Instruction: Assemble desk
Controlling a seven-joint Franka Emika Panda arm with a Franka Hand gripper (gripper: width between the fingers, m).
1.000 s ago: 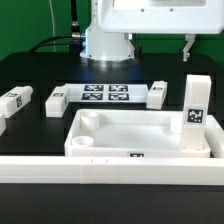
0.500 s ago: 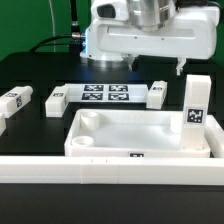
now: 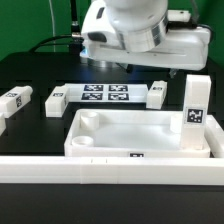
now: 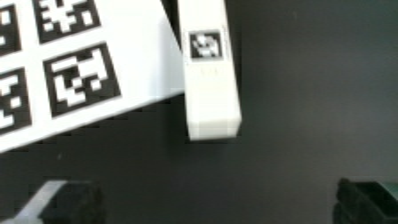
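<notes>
1 leg (image 3: 195, 108) upright in a corner of the desk top (image 3: 110, 148); hovering over a loose leg (image 4: 214, 70) beside the marker board (image 4: 71, 75), with gripper (image 4: 214, 200) fingers spread and empty; next: lower, straddle, clench

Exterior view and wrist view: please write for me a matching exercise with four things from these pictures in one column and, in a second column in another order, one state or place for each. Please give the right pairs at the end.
Column one:
1. desk top
2. upright leg
3. marker board
4. gripper

Column two:
a. jaws open, nothing between them
b. lies flat and shows four printed tags
c. stands on end at the tray's side, on the exterior view's right
d. hollow side up, with a raised rim all around

Right pairs: 1-d, 2-c, 3-b, 4-a.
</notes>
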